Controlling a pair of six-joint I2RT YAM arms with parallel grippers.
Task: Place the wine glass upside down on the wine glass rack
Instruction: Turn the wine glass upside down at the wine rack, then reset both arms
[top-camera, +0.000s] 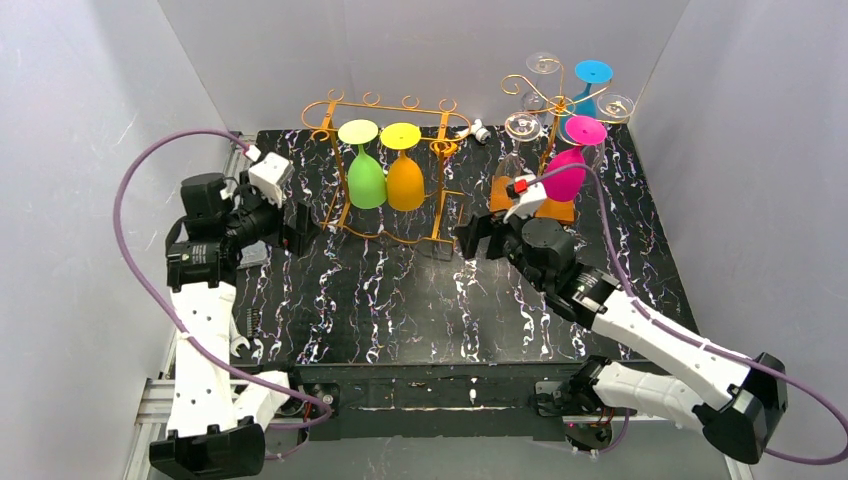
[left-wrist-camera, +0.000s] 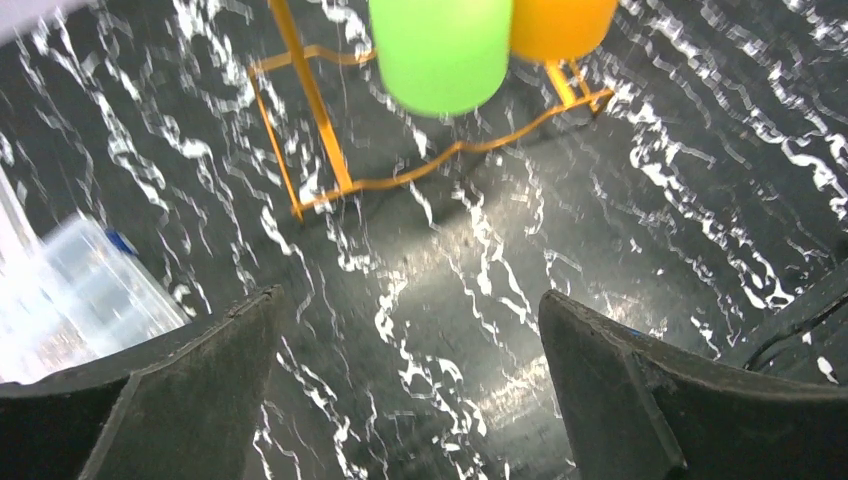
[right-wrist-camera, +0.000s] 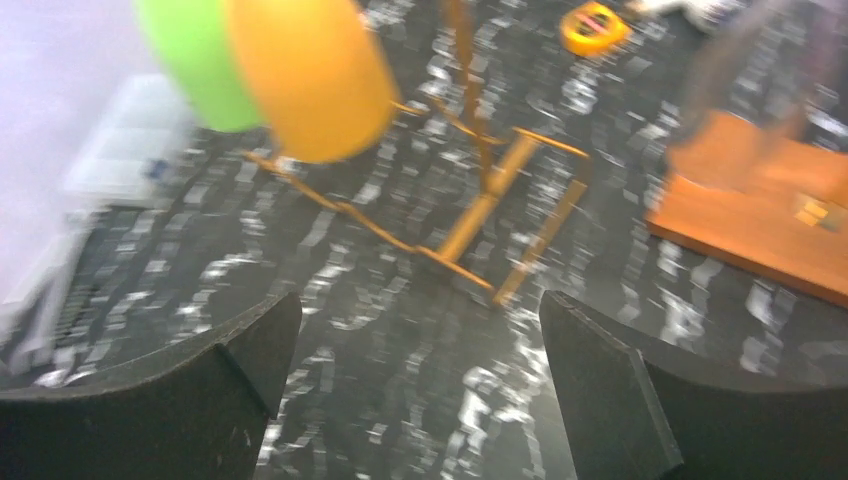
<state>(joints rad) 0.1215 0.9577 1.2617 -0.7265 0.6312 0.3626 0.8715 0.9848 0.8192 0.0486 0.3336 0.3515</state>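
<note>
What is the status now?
Left gripper open, empty. Right gripper open, empty. Green glass, orange glass hang upside down on rack. Nothing between grippers and rack.

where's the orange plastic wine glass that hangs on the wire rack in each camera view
Top external: the orange plastic wine glass hangs upside down at upper centre.
Left wrist: at the top edge, right of centre, only its bowl showing.
Right wrist: upper left, blurred.
Shared landmark: the green plastic wine glass hanging right beside it, on its left in every view.
</note>
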